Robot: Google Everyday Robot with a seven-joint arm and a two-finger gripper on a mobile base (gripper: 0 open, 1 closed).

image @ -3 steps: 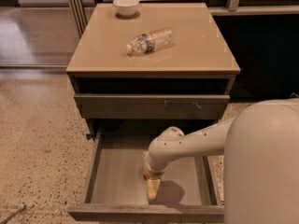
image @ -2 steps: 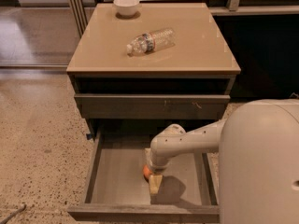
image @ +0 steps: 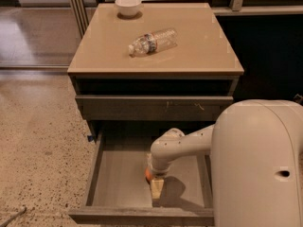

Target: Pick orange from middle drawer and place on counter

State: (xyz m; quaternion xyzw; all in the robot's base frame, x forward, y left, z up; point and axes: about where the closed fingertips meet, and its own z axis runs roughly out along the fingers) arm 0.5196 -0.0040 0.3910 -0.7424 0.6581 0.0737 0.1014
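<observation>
Our arm (image: 189, 143) reaches left from the big white shoulder housing (image: 258, 164) at lower right, approx. level, w/ the rounded wrist (image: 165, 152) bent straight down. Our pincer (image: 156, 187) hangs below it, pointing down, low inside the open middle drawer (image: 118, 178), near its floor, toward the front.

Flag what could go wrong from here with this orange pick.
1. Only a sliver of the orange shows beside the gripper, which is low in the middle drawer. Off-centre contact could send the fruit rolling across the smooth floor.
2. On the counter, a water bottle lies on its side near the middle. Setting the orange down close to it could start it rolling.
</observation>
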